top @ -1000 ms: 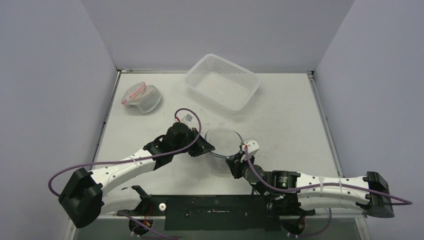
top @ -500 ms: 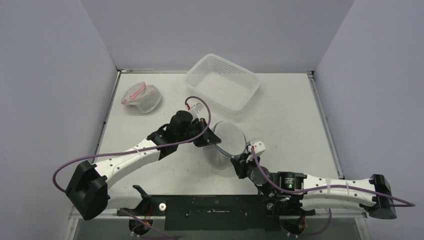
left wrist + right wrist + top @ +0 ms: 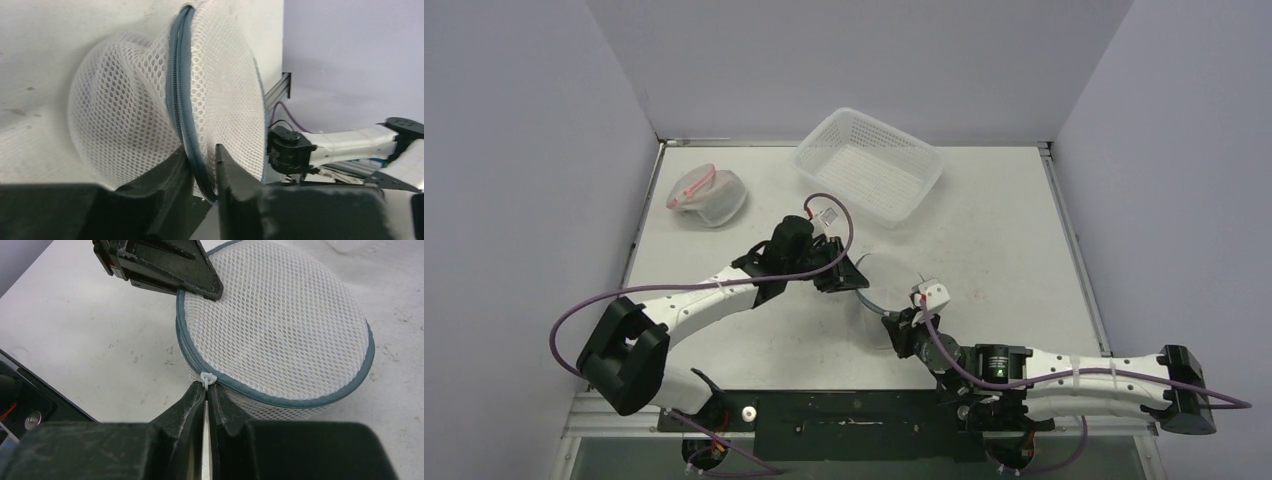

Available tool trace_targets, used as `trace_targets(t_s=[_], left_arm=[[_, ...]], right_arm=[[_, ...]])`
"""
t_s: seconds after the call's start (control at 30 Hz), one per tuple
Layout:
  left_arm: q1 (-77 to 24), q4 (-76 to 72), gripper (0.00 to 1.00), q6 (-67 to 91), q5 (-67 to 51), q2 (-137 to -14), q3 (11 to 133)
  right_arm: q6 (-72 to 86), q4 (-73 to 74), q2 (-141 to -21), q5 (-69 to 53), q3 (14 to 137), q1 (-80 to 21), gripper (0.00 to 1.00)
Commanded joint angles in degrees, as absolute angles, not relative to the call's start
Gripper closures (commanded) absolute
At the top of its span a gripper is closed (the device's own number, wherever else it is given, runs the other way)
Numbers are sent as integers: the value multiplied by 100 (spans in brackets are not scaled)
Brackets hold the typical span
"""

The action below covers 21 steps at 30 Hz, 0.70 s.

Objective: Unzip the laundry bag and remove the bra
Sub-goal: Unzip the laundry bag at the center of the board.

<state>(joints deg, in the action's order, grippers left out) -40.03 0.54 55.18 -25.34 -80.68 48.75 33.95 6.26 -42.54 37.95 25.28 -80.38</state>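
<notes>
1. Where the bases sit at the bottom edge of the top view, the right arm [image 3: 1074,378] is seen stretched low over the table [image 3: 1009,235] from the lower right toward the centre. The left arm [image 3: 704,305] is angled from the lower left up toward the centre.
2. The right gripper [image 3: 206,389] is clamped on the white zipper pull [image 3: 207,377] at the near rim of the bag.
3. The laundry bag [image 3: 280,325] is set at the middle of the table, between the two grippers. Its flat round mesh face is turned upward, and a grey-blue zipper band [image 3: 300,401] is run around the rim. As the bag is round, no long axis can be made out.
4. The left gripper [image 3: 202,165] is placed at the bag's far-left rim. Its fingers are held narrowly apart with the zipper band between them; whether the band is pinched cannot be told.
5. Farther back, a second mesh bag [image 3: 714,200] with a pink zipper band is seen at the upper left. A white basket [image 3: 824,150] is seen at the upper centre, close behind the left gripper.
</notes>
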Motion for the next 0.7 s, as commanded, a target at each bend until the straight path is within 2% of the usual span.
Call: trace_targets(t_s=[0.0, 0.07, 0.13, 0.27, 0.43, 0.67], left_arm=[[-3841, -298, 66, 5537, -2540, -7944, 4741], [-3808, -43, 43, 5501, -2391, -7817, 4724], [-3797, 517, 27, 5456, -2118, -7620, 4732], [-3790, 1386, 12, 5498, -1623, -7007, 4646], [-3863, 1933, 10, 5972, -1341, -6183, 4256], [-4165, 947, 14, 6912, -1374, -5799, 3600]], right_arm=[[3314, -211, -4644, 3705, 2629, -8104, 95], [3298, -354, -4833, 3663, 2658, -8104, 95], [3292, -482, -4986, 3620, 2675, -8102, 95], [3226, -683, -5226, 3486, 2711, -8086, 95], [3124, -935, -5484, 3279, 2784, -8024, 95], [3011, -1247, -5937, 2889, 2944, -7868, 95]])
